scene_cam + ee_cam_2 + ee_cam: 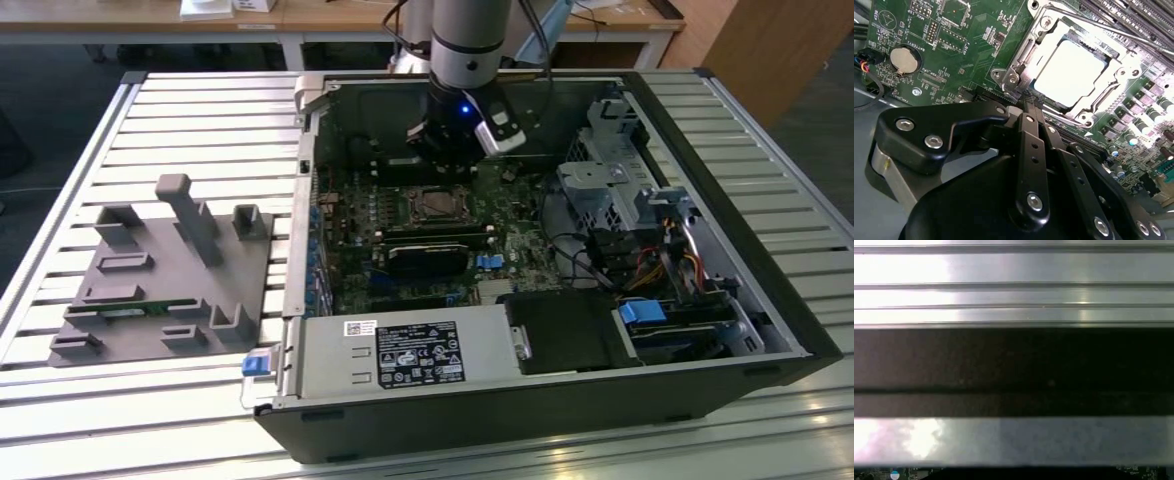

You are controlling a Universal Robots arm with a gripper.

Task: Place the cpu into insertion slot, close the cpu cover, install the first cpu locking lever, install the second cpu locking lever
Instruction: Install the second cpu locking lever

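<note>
In the second wrist view the cpu lies flat in the insertion slot, its silver top bright under the light. The cpu cover lies down around it, framing the chip. A thin metal lever rod runs along the socket's far side. My gripper is shut, its black fingers pressed together with nothing between them, the tips close to one corner of the socket. In the exterior view the gripper hangs inside the open computer case just behind the socket.
The green motherboard carries a coin battery and memory slots beside the socket. Drive cages and cables crowd the exterior view's right; a grey fixture block sits on the slatted table. Metal slats face the first wrist view.
</note>
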